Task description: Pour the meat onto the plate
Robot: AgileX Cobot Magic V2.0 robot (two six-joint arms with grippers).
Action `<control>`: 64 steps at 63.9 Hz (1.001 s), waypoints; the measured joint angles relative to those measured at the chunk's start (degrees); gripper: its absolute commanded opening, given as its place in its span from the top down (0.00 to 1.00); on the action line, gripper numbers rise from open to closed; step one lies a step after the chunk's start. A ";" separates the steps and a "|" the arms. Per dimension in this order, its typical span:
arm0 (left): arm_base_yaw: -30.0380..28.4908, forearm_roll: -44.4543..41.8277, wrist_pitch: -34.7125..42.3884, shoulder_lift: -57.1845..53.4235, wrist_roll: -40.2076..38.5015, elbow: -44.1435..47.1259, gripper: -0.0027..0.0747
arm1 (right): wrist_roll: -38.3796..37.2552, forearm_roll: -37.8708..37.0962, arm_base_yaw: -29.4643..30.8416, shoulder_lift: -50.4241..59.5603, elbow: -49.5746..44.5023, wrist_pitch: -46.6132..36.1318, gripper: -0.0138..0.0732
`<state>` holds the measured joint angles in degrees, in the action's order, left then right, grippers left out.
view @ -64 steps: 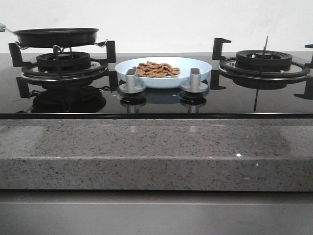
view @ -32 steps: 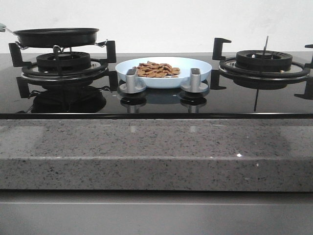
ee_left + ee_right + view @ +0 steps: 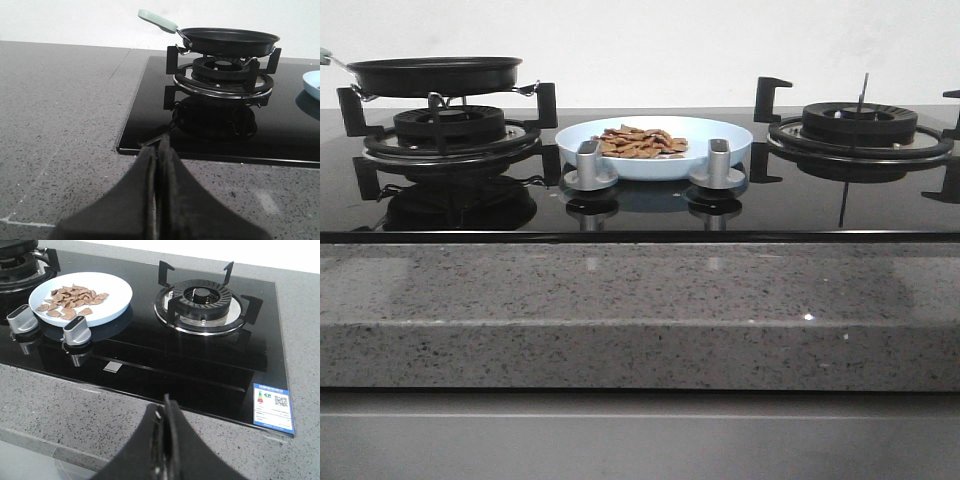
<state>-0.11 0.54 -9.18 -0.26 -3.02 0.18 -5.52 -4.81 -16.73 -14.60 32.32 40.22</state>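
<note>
The pale blue plate (image 3: pixel 720 135) sits on the black glass hob between the two burners, behind two silver knobs. The meat (image 3: pixel 640 142), a heap of small brown-orange pieces, lies on it; it also shows in the right wrist view (image 3: pixel 72 297) on the plate (image 3: pixel 115 297). The black frying pan (image 3: pixel 435 75) with a pale green handle (image 3: pixel 157 20) rests on the left burner. My left gripper (image 3: pixel 156 145) is shut and empty over the grey counter in front of the hob's left corner. My right gripper (image 3: pixel 164 407) is shut and empty over the counter before the hob. Neither gripper shows in the front view.
The right burner (image 3: pixel 860 125) with its black pan supports stands bare. Two silver knobs (image 3: pixel 588 165) (image 3: pixel 718 163) stand in front of the plate. A speckled grey counter (image 3: pixel 640 310) runs along the hob's front. A blue label (image 3: pixel 272 407) sticks on the hob's corner.
</note>
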 measured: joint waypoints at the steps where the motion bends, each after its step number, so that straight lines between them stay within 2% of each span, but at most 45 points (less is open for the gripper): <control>1: 0.00 -0.01 0.00 0.00 0.00 0.00 0.99 | 0.00 0.00 0.00 0.00 0.00 0.00 0.91; 32: 0.00 -0.01 0.12 0.00 0.00 0.00 0.99 | 0.00 0.00 0.00 0.00 -0.35 -0.68 0.91; 40: 0.00 -0.01 0.12 0.00 0.00 0.00 0.99 | 0.00 0.00 1.91 1.43 -5.02 -9.42 0.91; 52: 0.00 -0.01 0.21 0.00 0.00 0.00 0.99 | 0.00 0.00 10.69 7.44 -18.26 -25.01 0.91; 64: 0.00 -0.01 0.24 0.00 0.00 0.00 0.99 | 0.00 1.65 16.03 14.55 -28.47 -29.81 0.91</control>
<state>-0.11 0.53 -8.94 -0.26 -3.02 0.18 -5.52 -3.16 -0.69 -0.05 3.85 10.41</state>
